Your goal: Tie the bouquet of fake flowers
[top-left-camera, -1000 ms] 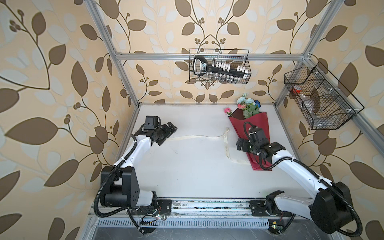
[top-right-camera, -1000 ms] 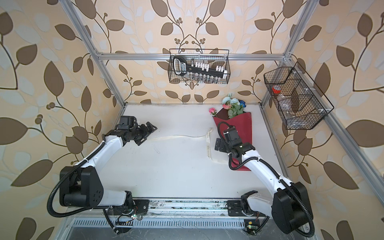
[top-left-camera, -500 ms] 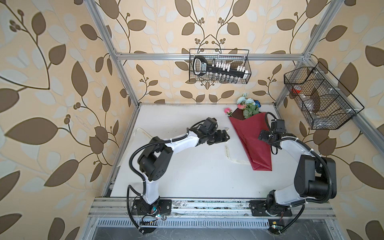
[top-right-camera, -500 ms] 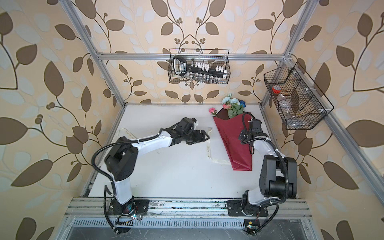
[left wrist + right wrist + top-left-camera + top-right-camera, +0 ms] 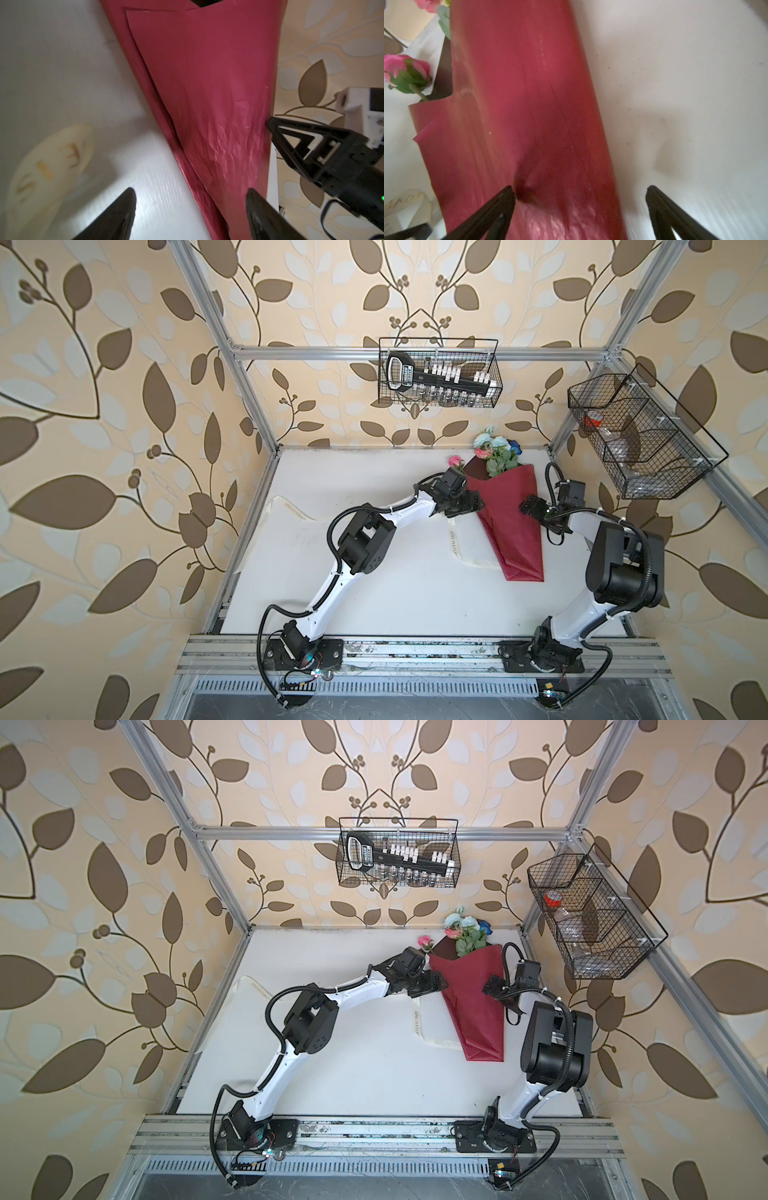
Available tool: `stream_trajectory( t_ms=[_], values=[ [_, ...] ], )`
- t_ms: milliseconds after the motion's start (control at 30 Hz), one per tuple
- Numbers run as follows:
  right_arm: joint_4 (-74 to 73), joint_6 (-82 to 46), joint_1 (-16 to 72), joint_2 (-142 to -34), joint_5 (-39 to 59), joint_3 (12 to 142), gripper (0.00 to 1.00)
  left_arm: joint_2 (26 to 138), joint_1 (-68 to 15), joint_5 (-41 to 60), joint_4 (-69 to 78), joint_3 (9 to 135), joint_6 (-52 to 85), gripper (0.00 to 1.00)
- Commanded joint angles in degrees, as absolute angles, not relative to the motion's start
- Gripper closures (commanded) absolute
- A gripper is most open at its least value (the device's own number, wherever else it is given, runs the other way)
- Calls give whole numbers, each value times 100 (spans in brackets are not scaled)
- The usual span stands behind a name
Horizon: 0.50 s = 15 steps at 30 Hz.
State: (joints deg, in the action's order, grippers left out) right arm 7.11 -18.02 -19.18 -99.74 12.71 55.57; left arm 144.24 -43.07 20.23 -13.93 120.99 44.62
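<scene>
While both arms flank the wrapped flowers, both pincers stand open.
White table (image 5: 395, 585) sits in a leaf-papered booth with wire baskets on the far wall (image 5: 436, 339) and right wall (image 5: 665, 477). The bouquet of fake flowers (image 5: 496, 452) lies far right, stems inside the red wrapping sheet (image 5: 513, 526). The cream ribbon (image 5: 455, 539) goes under its near end. Left arm reaches across: left gripper (image 5: 189, 193) has one finger over table, one over sheet. Right arm is folded back: right gripper (image 5: 580, 191) is spread wide, one tip denting the sheet.
</scene>
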Motion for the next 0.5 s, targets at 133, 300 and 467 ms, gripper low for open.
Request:
stream_trajectory(
  t_ms=[133,300,467],
  values=[
    [570,-1938,-1906,-10365,2258,5766,1,14970,-4307,2148,-1560,12911,4473,44],
    [734,-1905,-1816,-10278,2447,5718,0,15202,-4324,2296,-1385,13090,4627,65],
    [1092,-1699,-1392,-10200,2143,5773,1,15364,-4416,2382,-1378,13209,4681,84]
  ],
)
